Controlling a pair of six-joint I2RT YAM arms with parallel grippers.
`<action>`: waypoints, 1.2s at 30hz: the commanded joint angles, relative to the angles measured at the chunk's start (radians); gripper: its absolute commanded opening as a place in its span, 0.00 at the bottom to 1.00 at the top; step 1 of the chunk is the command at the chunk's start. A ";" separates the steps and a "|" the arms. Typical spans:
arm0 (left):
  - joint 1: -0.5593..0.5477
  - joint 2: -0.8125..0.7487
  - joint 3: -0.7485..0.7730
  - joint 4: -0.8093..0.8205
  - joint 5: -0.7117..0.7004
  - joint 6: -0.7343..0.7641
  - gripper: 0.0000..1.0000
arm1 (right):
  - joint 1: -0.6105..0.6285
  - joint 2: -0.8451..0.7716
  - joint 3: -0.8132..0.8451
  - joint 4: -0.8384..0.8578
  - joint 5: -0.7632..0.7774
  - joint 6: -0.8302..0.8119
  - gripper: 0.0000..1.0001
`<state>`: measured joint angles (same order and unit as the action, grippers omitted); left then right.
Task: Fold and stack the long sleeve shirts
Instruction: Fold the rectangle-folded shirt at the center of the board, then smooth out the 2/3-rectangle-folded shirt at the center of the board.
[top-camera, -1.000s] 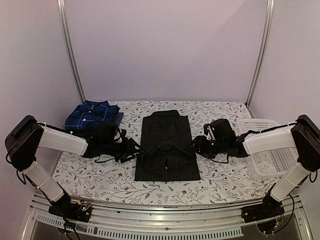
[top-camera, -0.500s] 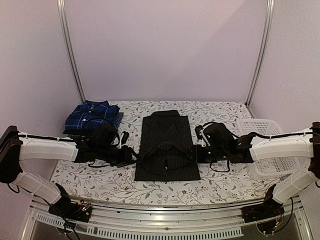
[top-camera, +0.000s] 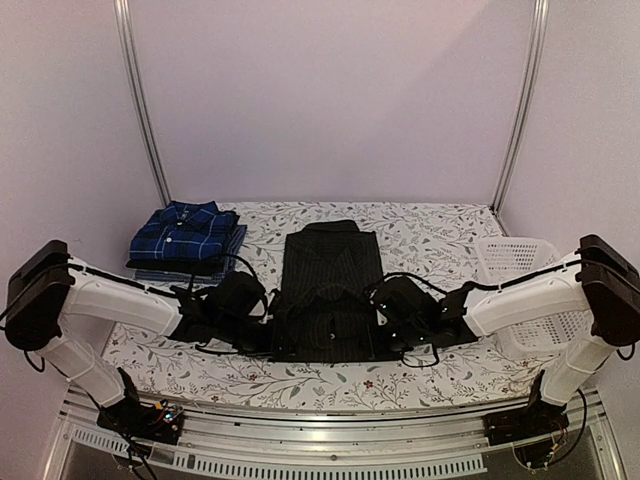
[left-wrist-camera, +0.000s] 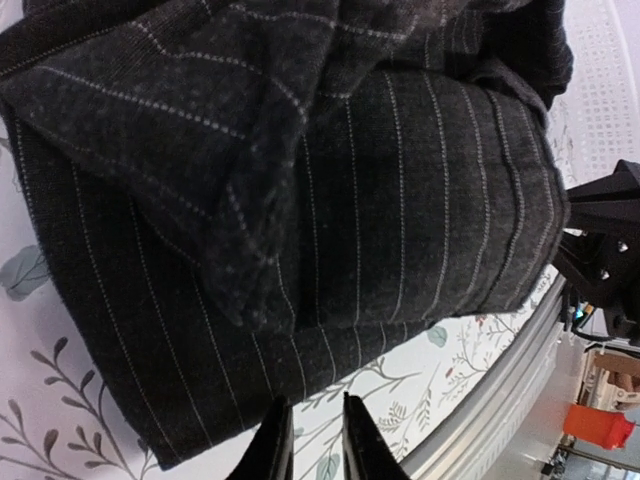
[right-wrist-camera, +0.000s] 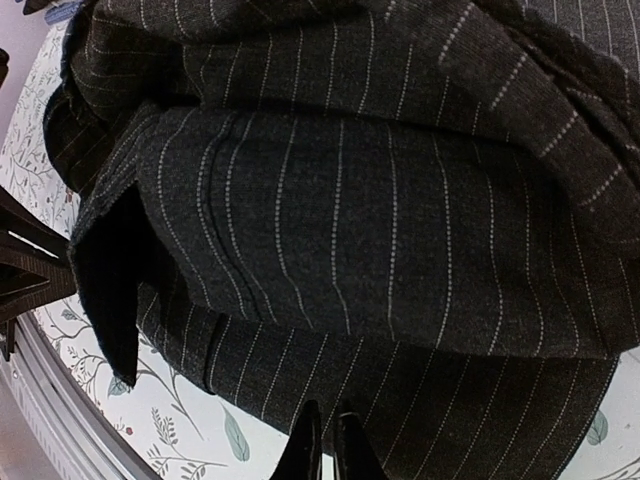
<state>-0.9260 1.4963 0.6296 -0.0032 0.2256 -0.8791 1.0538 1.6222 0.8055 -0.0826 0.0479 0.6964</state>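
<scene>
With the left gripper (left-wrist-camera: 315, 403) nearly closed and the right gripper (right-wrist-camera: 327, 408) fully closed, the black pinstriped shirt (top-camera: 335, 290) lying right at their fingertips (whether cloth is caught, I cannot tell), one side may slip and skew the fold.

The pinstriped shirt (left-wrist-camera: 400, 200) is showing as soft, matt woven cloth, slightly fuzzy up close, its pale stripes running as fine dotted stitching across the dark charcoal weave. The plaid shirt (top-camera: 185, 225) is likewise reading as matt cloth, smooth and flat. The table cover (top-camera: 440, 230) is looking like a smooth printed sheet with a faint sheen; whether it is cloth or vinyl is not showing. The basket (top-camera: 515, 250) is appearing as white moulded plastic mesh. The arm covers (top-camera: 120, 290) are gleaming as smooth, glossy white plastic, and the rail (top-camera: 330, 430) and posts (top-camera: 140, 110) are shining like brushed metal.
</scene>
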 joint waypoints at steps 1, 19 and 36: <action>-0.013 0.068 0.081 0.048 -0.025 0.018 0.18 | 0.005 0.048 0.066 0.023 0.028 0.008 0.04; 0.238 0.346 0.562 -0.124 0.007 0.231 0.19 | -0.218 0.244 0.385 -0.105 0.042 -0.133 0.07; 0.170 -0.096 0.135 -0.171 -0.018 0.174 0.21 | -0.146 0.004 0.212 -0.165 -0.037 -0.143 0.18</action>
<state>-0.6983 1.4700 0.8875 -0.1577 0.2192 -0.6662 0.8501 1.7016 1.0985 -0.2543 0.0502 0.5339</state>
